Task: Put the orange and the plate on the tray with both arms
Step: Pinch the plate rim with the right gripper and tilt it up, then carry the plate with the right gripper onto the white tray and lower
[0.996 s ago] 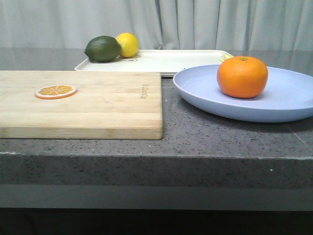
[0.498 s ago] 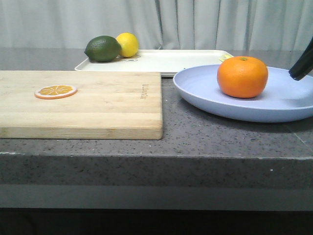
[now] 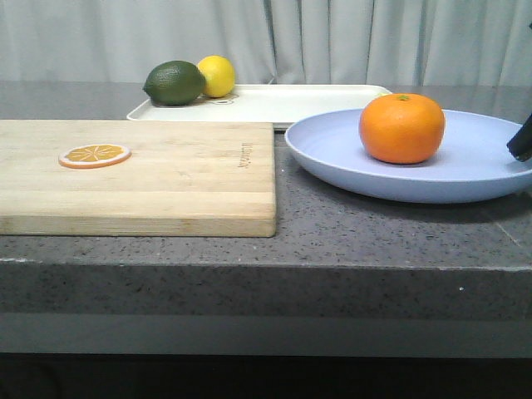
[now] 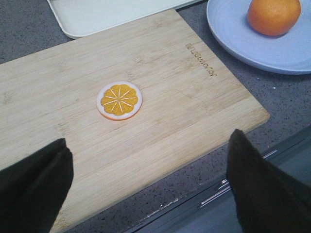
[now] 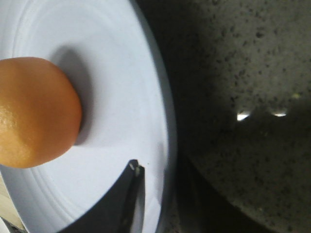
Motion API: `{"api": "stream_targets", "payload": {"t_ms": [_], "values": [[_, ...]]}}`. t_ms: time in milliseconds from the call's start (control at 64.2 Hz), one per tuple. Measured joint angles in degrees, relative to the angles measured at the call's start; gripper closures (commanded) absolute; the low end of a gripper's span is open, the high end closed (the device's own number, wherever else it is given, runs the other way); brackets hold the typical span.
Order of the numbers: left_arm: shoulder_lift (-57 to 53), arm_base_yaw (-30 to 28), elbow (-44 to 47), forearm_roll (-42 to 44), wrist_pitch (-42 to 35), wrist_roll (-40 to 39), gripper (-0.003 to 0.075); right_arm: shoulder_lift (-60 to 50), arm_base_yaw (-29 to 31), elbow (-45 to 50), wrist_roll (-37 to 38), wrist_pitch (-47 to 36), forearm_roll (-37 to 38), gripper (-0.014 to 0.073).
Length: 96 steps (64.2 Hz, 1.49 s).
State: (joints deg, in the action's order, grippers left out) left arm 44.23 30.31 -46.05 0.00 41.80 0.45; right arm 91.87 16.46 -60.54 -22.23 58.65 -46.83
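Note:
The orange (image 3: 401, 127) sits on the lavender-blue plate (image 3: 332, 145) at the right of the counter. Behind them lies the cream tray (image 3: 283, 104). My right gripper (image 3: 522, 137) is at the plate's right rim. In the right wrist view it (image 5: 160, 187) is closed over the plate's rim (image 5: 163, 121): one finger rests on the inner surface, the other is dark beyond the edge, and the orange (image 5: 34, 111) is close by. My left gripper (image 4: 148, 141) hangs open over the front edge of the cutting board, holding nothing, well away from the plate (image 4: 243, 43) and orange (image 4: 273, 15).
A wooden cutting board (image 3: 166, 174) with a thin orange slice (image 3: 95, 155) fills the left of the counter. A green avocado (image 3: 174, 82) and a yellow lemon (image 3: 218, 75) sit at the tray's far left corner. The counter's front edge (image 3: 266, 262) is near.
The plate with the orange has shifted a little left and toward the tray. The right gripper came in from the right edge and dropped to the plate's rim.

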Motion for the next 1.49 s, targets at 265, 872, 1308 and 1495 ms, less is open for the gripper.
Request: {"api": "stream_targets", "payload": {"t_ms": [265, 872, 1308, 1495], "values": [[0.0, 0.0, 0.0, 0.0, 0.0, 0.0, 0.0101, 0.1, 0.0, 0.0, -0.1, -1.5, 0.7, 0.0639], [0.0, 0.0, 0.0, 0.0, 0.0, 0.0, 0.0101, 0.1, 0.0, 0.0, -0.1, -1.6, 1.0, 0.0658], [0.0, 0.0, 0.0, 0.0, 0.0, 0.0, 0.0101, 0.1, -0.1, 0.0, 2.0, -1.1, 0.1, 0.0658], [0.0, 0.0, 0.0, 0.0, 0.0, 0.0, 0.0101, 0.1, -1.8, -0.6, 6.6, -2.5, 0.1, 0.0658]]}}
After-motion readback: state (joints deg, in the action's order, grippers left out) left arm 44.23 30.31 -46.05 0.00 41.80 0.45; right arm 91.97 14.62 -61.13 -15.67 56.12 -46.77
